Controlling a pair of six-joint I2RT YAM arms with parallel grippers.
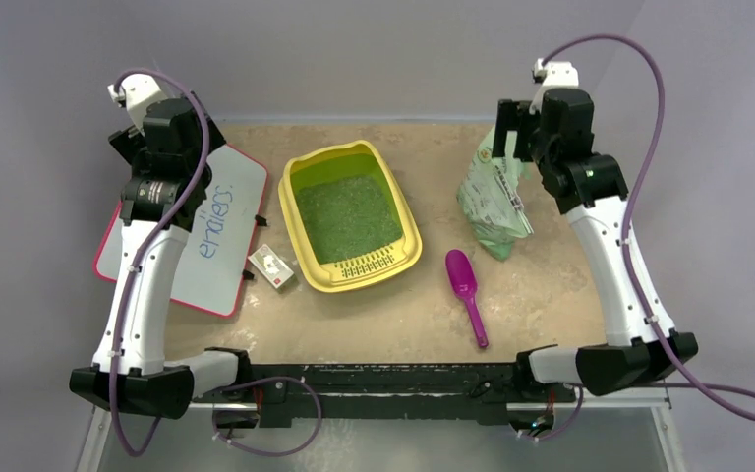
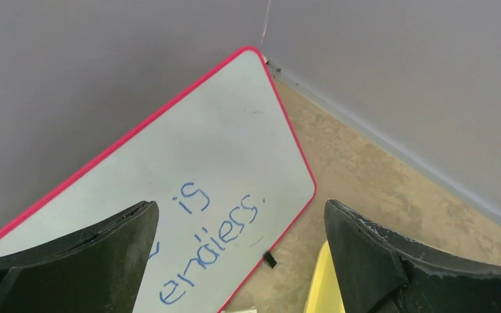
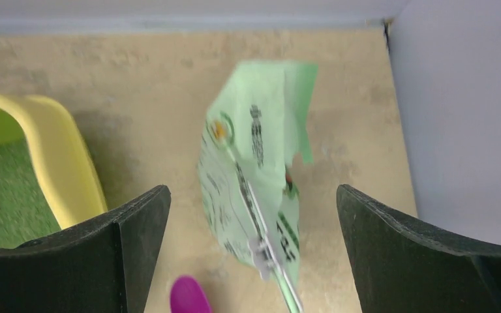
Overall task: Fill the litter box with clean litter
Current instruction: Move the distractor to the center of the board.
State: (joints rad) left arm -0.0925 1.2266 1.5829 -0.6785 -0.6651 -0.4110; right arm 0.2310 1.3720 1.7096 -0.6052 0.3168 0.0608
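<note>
The yellow litter box (image 1: pixel 412 248) sits mid-table, its slotted grate at the near end, with green clean litter (image 1: pixel 348 216) spread over its floor. Its rim also shows in the right wrist view (image 3: pixel 65 156) with litter (image 3: pixel 6 195) inside, and as a yellow corner in the left wrist view (image 2: pixel 323 287). My left gripper (image 2: pixel 241 261) is open and empty, held high over the whiteboard. My right gripper (image 3: pixel 253 254) is open and empty, raised above the pale green litter bag (image 3: pixel 254 163), which stands crumpled on the table (image 1: pixel 494 202).
A white board with pink edge and blue writing (image 1: pixel 211 236) lies at the left, also in the left wrist view (image 2: pixel 189 169). A small white box (image 1: pixel 272 266) lies beside the litter box. A purple scoop (image 1: pixel 466 292) lies near front right. Grey walls surround the table.
</note>
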